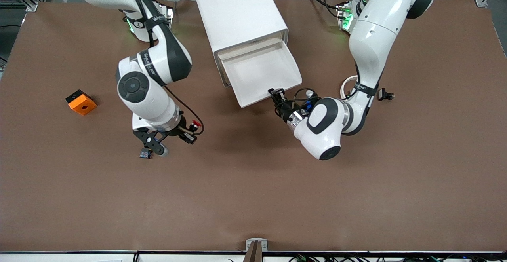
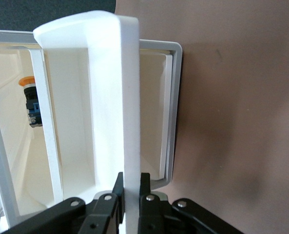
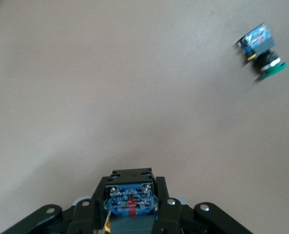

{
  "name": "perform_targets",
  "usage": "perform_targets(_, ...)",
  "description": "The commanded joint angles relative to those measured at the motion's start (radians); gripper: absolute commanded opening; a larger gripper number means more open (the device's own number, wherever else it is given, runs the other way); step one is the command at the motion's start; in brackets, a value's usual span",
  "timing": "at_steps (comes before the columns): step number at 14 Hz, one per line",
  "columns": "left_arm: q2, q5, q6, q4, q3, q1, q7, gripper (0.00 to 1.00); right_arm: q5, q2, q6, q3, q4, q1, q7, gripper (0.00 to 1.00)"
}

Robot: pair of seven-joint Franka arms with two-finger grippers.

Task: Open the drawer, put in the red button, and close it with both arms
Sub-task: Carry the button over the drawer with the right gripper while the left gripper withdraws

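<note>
The white cabinet point(image 1: 237, 8) stands at the back middle with its top drawer point(image 1: 259, 72) pulled out and nothing showing in the part of the tray that sticks out. My left gripper point(image 1: 276, 93) point(image 2: 130, 187) is shut on the drawer's front panel point(image 2: 105, 97), one finger on each face. My right gripper point(image 1: 147, 152) point(image 3: 132, 185) hangs over the bare table toward the right arm's end, shut on the red button point(image 3: 130, 204) point(image 1: 145, 154). Only the button's blue base and black body show; its cap is hidden.
A green-capped button point(image 3: 261, 48) lies on its side on the table. An orange cube with a hole point(image 1: 81, 102) sits toward the right arm's end. In the left wrist view a button with an orange-red cap point(image 2: 28, 97) shows inside the white interior.
</note>
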Motion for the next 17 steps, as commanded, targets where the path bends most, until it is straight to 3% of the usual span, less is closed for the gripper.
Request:
perform_targets(1, 0.012, 0.004, 0.016, 0.040, 0.008, 0.031, 0.019, 0.58, 0.014, 0.009, -0.020, -0.009, 0.043, 0.051, 0.081, 0.00)
perform_targets(2, 0.007, 0.006, 0.015, 0.040, 0.007, 0.031, 0.020, 1.00, 0.014, 0.009, -0.026, -0.009, 0.051, 0.072, 0.116, 0.00)
perform_targets(5, -0.016, 0.004, 0.015, 0.043, -0.005, 0.063, 0.023, 1.00, 0.014, 0.011, -0.024, -0.009, 0.057, 0.140, 0.215, 0.00)
perform_targets(9, -0.054, 0.065, 0.015, 0.075, 0.031, 0.065, 0.123, 1.00, 0.011, 0.021, -0.021, -0.010, 0.057, 0.236, 0.333, 0.00)
perform_targets(17, -0.261, 0.078, 0.015, 0.074, 0.136, 0.187, 0.411, 1.00, -0.003, 0.051, -0.023, -0.012, 0.083, 0.407, 0.574, 0.00)
